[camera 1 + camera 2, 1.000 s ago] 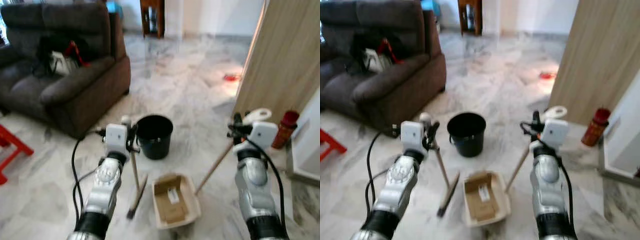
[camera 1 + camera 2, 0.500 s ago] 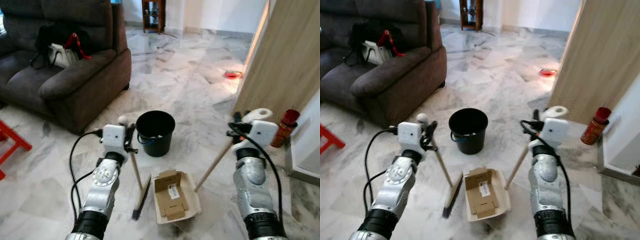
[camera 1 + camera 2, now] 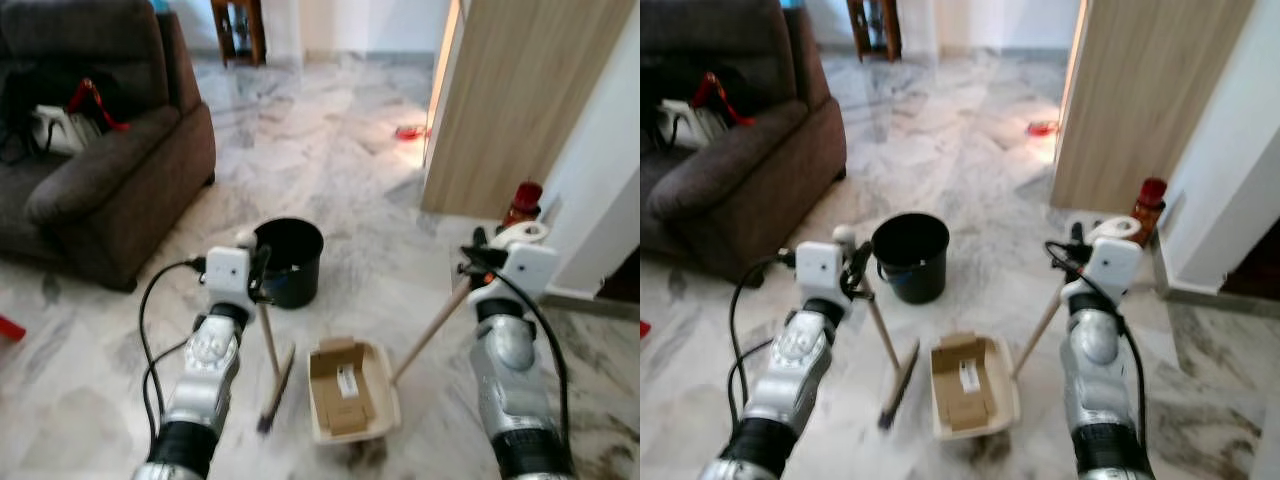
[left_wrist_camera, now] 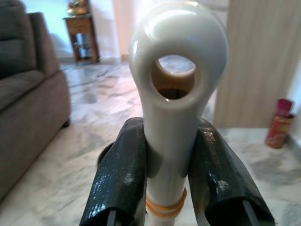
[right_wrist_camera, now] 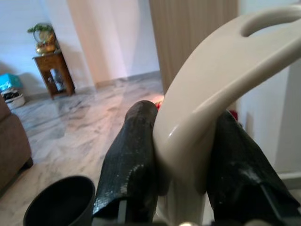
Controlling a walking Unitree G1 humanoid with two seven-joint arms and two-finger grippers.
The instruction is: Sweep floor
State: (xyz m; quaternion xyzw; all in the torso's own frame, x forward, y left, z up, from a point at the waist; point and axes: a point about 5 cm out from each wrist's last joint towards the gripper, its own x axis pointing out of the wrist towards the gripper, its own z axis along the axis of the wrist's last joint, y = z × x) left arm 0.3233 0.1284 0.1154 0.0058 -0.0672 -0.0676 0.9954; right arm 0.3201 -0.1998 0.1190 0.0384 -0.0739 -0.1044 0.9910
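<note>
Marble floor (image 3: 340, 190) view swung rightward since earlier; my left claw (image 4: 171, 179) still clamps broom (image 3: 272, 375), right claw (image 5: 186, 174) still clamps dustpan (image 3: 352, 400) handle.

A home living room is shown. A dark grey sofa (image 3: 100, 170) is set on a polished marble floor (image 3: 340, 170), and bags are left on its seat. Beyond the sofa, a small wooden side table (image 5: 51, 70) is placed against a pale wall, with a potted plant (image 5: 42, 37) kept on top. Across the floor from the sofa, a wood-panelled partition (image 3: 520, 100) is seen, with a red canister (image 3: 522, 203) stood at its foot.
</note>
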